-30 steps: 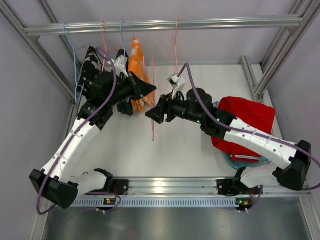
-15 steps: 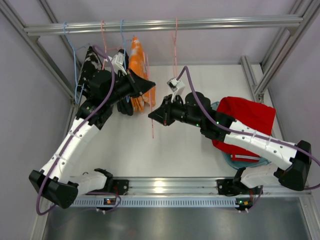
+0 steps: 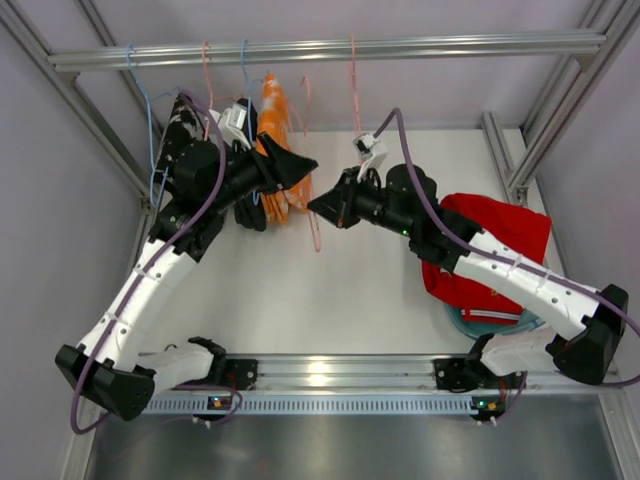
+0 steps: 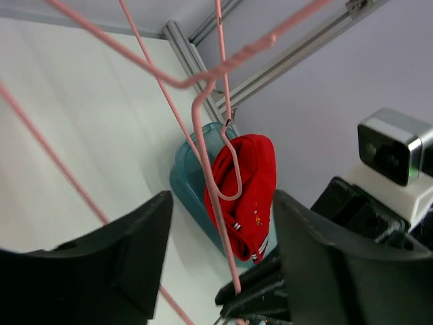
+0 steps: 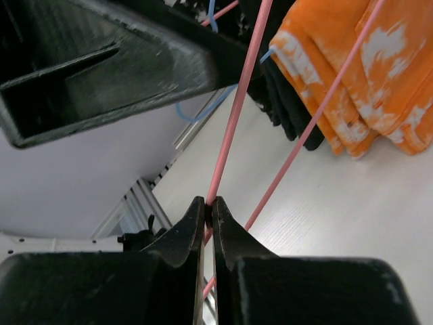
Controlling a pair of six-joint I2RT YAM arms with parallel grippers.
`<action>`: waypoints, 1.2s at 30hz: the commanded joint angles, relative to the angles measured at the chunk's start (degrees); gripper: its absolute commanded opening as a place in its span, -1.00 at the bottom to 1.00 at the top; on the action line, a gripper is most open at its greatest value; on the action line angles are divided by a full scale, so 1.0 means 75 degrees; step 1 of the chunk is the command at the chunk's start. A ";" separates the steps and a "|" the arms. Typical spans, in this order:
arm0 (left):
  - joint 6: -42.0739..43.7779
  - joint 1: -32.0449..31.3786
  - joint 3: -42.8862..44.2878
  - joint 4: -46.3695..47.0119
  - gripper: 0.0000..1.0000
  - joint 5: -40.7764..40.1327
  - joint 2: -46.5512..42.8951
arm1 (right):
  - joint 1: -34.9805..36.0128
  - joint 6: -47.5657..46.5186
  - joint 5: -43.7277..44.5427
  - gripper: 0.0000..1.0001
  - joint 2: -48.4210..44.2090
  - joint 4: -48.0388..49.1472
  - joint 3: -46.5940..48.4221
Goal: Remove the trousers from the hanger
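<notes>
The right gripper (image 5: 205,211) has its jaws pinched shut on 1 thin wire of the pink hanger (image 5: 233,122), probably to steady it. Facing it, the left gripper (image 4: 222,261) holds its jaws spread wide and grips nothing. No cloth shows on this hanger. The red trousers (image 3: 497,232) lie draped over a teal bin (image 4: 184,172) on the table (image 3: 330,300) at the right, so that pair looks freed. The orange trousers (image 3: 274,120) hang below the rail (image 3: 420,45), just behind the left gripper, and are likely next. Small marks near the red hem are too small to read.
</notes>
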 commanded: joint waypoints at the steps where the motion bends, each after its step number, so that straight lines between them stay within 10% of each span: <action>1: 0.0197 -0.0016 0.0146 0.0559 0.42 0.0080 -0.0315 | -0.0222 0.0052 0.0009 -1.00 -0.0137 0.0628 0.0569; 8: 0.0466 0.0007 0.0018 0.0442 0.97 -0.0142 -0.0608 | -0.0304 -0.0159 0.0501 -1.00 -0.0032 0.0230 0.1084; 36: 0.4169 0.0055 0.0896 -0.2755 0.97 -0.1184 -0.1897 | -0.1441 -0.0453 0.0232 -1.00 0.1784 -0.1657 0.3078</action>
